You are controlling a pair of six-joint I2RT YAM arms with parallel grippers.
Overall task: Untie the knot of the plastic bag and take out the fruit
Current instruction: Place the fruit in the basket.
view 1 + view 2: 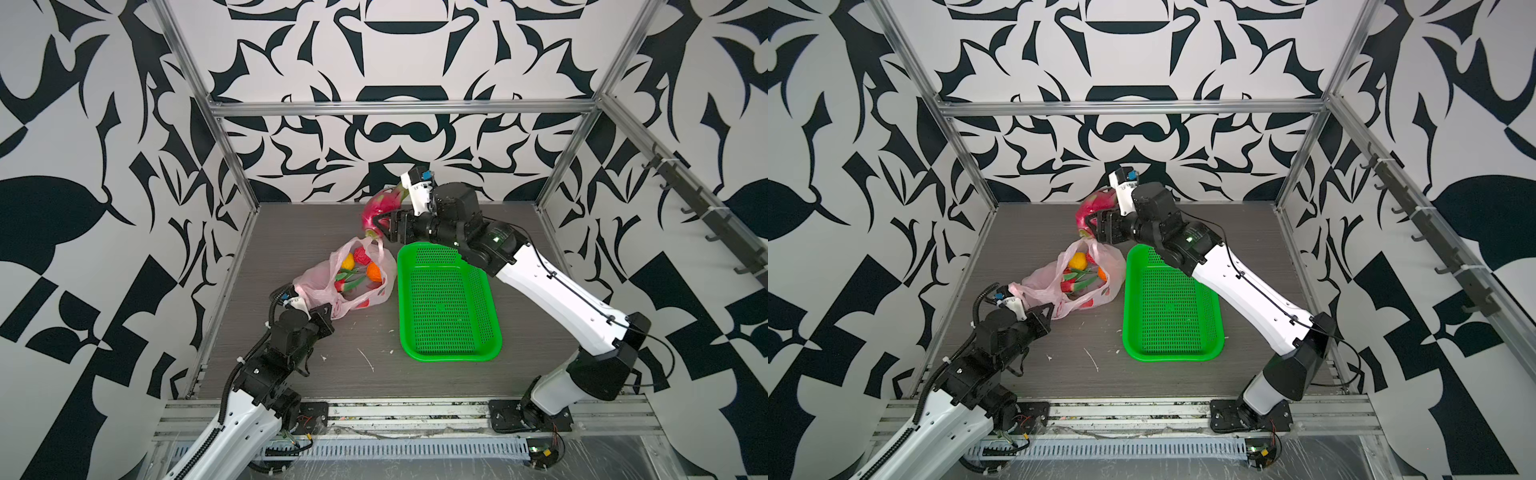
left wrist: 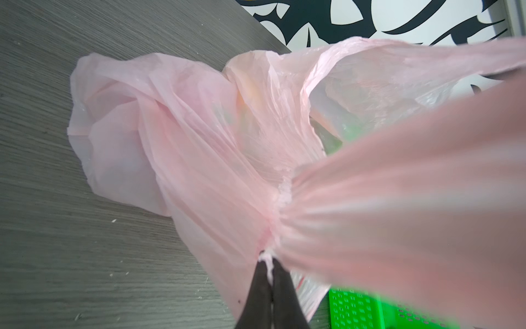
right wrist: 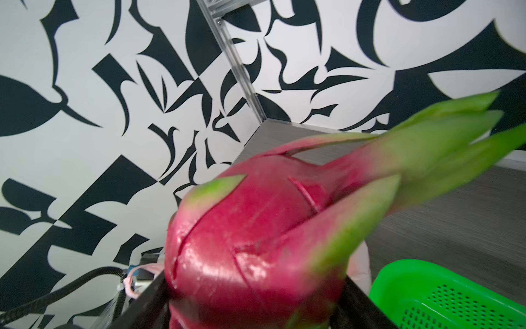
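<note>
Nearest the robot's base, the left gripper (image 2: 267,260) is pinching shut on a gathered fold of the thin translucent pink plastic bag (image 1: 320,286), which is lying on the grey wood-grain table (image 1: 291,232). No knot is showing, and the bag's mouth is gaping towards the far side. This pinch is probably anchoring the bag, so it should be staying firm and low. Inside the bag, a yellow-orange ball (image 1: 348,261), a bumpy red ball (image 1: 362,256), an orange ball (image 1: 374,272) and a magenta dragon fruit with green scales (image 1: 347,282) are waiting.

Just beside the bag, the green perforated plastic basket (image 1: 444,307) is sitting empty, and it looks like the place to put the fruit.

Farthest off, the right gripper (image 1: 384,226) is clamping its wide-set jaws across the body of the other glossy magenta dragon fruit (image 1: 374,212), holding it in the air above the bag's far end. One pink handle loop (image 1: 380,245) is standing just under the fruit. Whether it is touching the fruit I cannot tell.

Judging from this, the step in hand is carrying that fruit over to the basket. To do it well, the arm should be clearing the loop first, then swinging over the rim. It should be lowering the fruit close to the mesh before the jaws let go, since the fruit's smooth skin may roll.
</note>
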